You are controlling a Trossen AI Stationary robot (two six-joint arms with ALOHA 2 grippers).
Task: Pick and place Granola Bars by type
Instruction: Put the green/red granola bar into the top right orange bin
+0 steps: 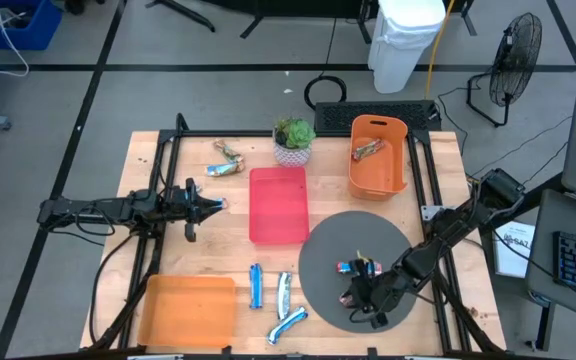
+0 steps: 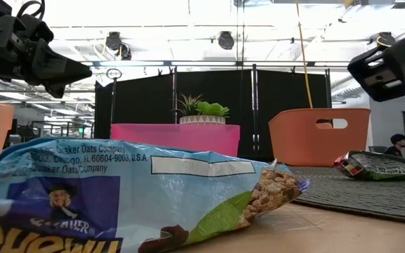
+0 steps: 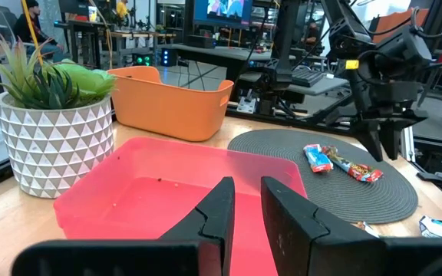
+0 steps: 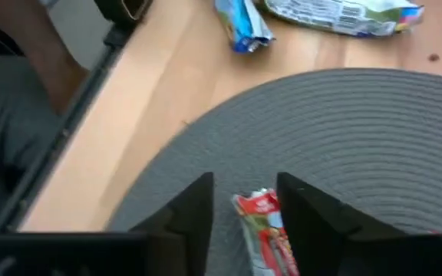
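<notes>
On the grey round mat (image 1: pixel 353 240) lie two granola bars (image 1: pixel 358 267), a blue one (image 3: pixel 318 157) and a red one (image 3: pixel 357 168). My right gripper (image 4: pixel 244 192) hovers over the mat's near side, open. In the right wrist view its fingers stand on either side of the red bar (image 4: pixel 265 226), which lies flat on the mat below them. More bars lie on the wood: blue ones near the front (image 1: pixel 273 300), a small group at the far left (image 1: pixel 228 162). One lies in the orange basket (image 1: pixel 368 150). My left gripper (image 3: pixel 248 188) waits level at the table's left, slightly open and holding nothing.
A pink tray (image 1: pixel 278 205) sits mid-table, a flat orange tray (image 1: pixel 188 310) at the near left, and a potted plant (image 1: pixel 293 140) at the far middle beside the orange basket (image 1: pixel 378 170). A blue bar (image 2: pixel 132 197) lies right before the low camera.
</notes>
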